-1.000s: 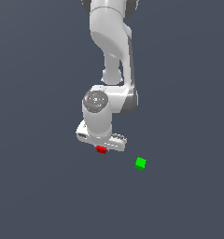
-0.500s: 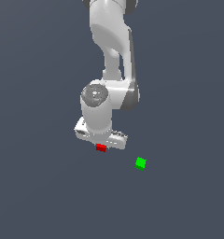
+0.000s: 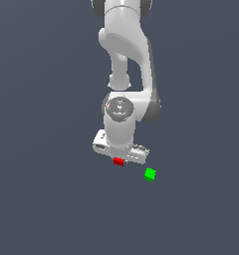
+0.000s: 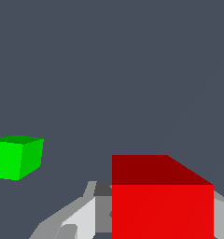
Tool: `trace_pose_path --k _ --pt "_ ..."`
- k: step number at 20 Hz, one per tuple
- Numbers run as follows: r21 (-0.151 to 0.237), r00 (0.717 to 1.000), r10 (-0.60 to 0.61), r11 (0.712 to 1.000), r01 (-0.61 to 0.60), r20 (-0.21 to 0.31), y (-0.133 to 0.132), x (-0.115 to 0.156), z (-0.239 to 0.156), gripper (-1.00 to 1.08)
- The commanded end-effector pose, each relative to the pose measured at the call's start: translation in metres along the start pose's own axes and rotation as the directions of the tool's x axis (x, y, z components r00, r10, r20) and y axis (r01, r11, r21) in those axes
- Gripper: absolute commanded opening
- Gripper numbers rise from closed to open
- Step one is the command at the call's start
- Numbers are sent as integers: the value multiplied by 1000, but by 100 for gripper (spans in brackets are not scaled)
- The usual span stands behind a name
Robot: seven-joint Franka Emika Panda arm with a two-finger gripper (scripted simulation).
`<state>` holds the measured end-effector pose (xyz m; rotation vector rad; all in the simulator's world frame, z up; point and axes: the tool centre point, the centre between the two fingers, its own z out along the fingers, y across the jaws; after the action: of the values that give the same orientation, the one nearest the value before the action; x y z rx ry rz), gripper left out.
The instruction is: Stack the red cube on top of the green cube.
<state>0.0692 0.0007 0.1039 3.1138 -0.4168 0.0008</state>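
Item one: I am seeing my claw (image 3: 119,160) gripping the red cube (image 3: 118,161) between its fingers (image 4: 76,219). Item two: the green cube (image 3: 150,174) is sitting near it, apart, toward the exterior view's right.

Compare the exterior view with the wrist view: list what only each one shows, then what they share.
Only the exterior view shows the arm reaching down from above, with the gripper low over the red cube. Only the wrist view shows the grey fingers close up, with the red cube sitting between them; they are gripping it. Both show the red cube held up in the gripper and the green cube lying apart, not yet stacked, on the plain dark surface.
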Motion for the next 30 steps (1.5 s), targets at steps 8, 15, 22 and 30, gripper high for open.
trace_pose_path --k 8,15,22,30 --pt "1 1000 -1 1000 1 0 -89 -1 27 -100" --pt "0 1000 -1 1000 1 1 -128 0 39 -100" --pt "0 1000 -1 1000 1 1 -140 1 43 -100" --pt "0 1000 -1 1000 1 1 -140 1 43 100"
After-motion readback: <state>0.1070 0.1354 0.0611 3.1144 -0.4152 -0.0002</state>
